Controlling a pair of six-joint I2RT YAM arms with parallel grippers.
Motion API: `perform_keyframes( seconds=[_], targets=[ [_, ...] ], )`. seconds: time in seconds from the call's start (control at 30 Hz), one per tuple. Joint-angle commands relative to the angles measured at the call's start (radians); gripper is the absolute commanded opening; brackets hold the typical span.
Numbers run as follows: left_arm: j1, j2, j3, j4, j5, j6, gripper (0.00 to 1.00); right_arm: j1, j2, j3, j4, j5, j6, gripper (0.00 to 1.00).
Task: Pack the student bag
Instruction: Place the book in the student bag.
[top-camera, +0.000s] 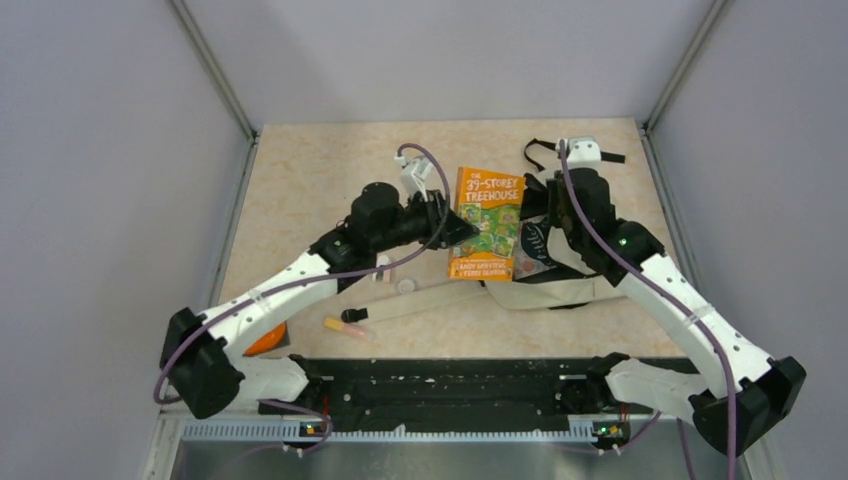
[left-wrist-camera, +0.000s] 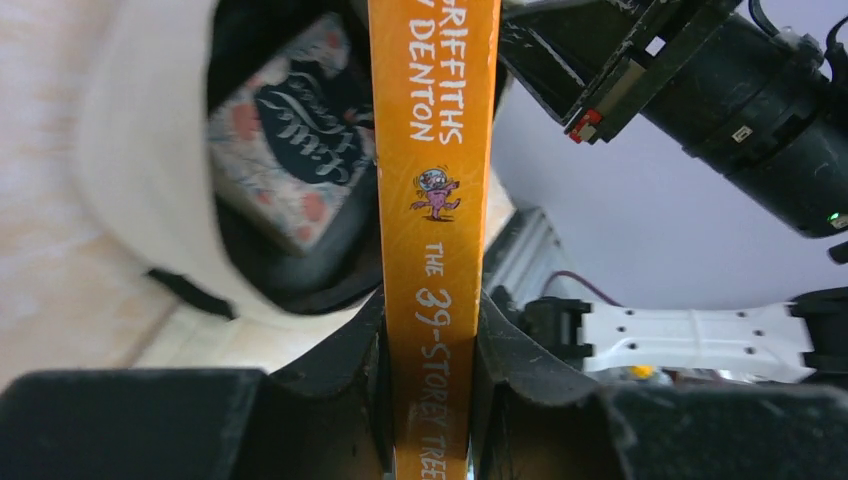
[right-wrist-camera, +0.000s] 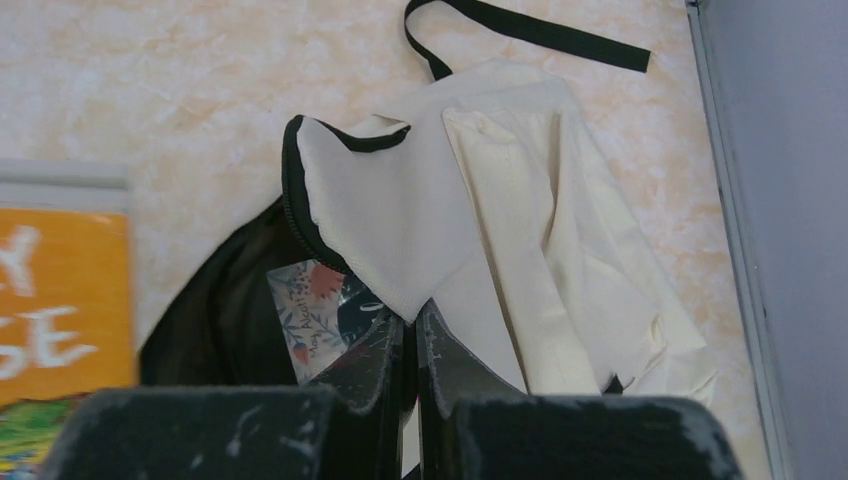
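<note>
The student bag (right-wrist-camera: 520, 220) lies flat on the right side of the table (top-camera: 330, 180) under the right arm (top-camera: 680, 300), long axis seemingly near-to-far, black-lined mouth facing left; that mouth could sag shut if the cream flap (right-wrist-camera: 370, 220) slips from the right gripper (right-wrist-camera: 412, 325) clamped on its edge. The orange book (top-camera: 486, 222), gripped at its spine by the left gripper (left-wrist-camera: 430, 315) just beside the mouth, could twist in that narrow hold or snag the zipper rim (right-wrist-camera: 290, 190) or the 1 dark book (left-wrist-camera: 300, 150) inside.

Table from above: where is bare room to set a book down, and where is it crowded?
Bare: the table's far-left corner, beside the left arm, and the far strip beyond the orange book. Crowded: around the bag.
</note>
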Motion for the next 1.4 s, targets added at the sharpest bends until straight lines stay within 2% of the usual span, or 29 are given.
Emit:
perform_keyframes(
  seconds=[0.0,0.07,0.17,0.37,0.6,0.93,1.13,1.37],
  targets=[
    [-0.025,0.098,-0.022,0.411,0.109,-0.219,0.0,-0.014,-0.076,-0.016,0.127,-0.042,0.029,0.0],
    [-0.027,0.154,-0.042,0.504,0.112,-0.253,0.0,-0.015,-0.09,-0.02,0.139,-0.051,0.031,0.0],
    [-0.027,0.224,-0.029,0.552,0.095,-0.241,0.0,-0.015,-0.1,-0.015,0.142,-0.062,0.033,0.0],
    [-0.026,0.334,0.016,0.535,0.053,-0.186,0.0,-0.015,-0.119,-0.017,0.134,-0.083,0.039,0.0],
    [-0.015,0.506,0.036,0.573,0.065,-0.225,0.0,-0.015,-0.15,-0.02,0.141,-0.108,0.049,0.0],
    [-0.009,0.596,0.073,0.531,-0.103,-0.2,0.0,-0.015,-0.18,-0.021,0.121,-0.119,0.05,0.0],
    [-0.02,0.676,0.177,0.601,-0.152,-0.291,0.0,-0.015,-0.18,-0.045,0.131,-0.142,0.061,0.0],
    [-0.093,0.802,0.306,0.635,-0.251,-0.335,0.0,-0.015,-0.167,-0.079,0.153,-0.188,0.076,0.0]
  ],
)
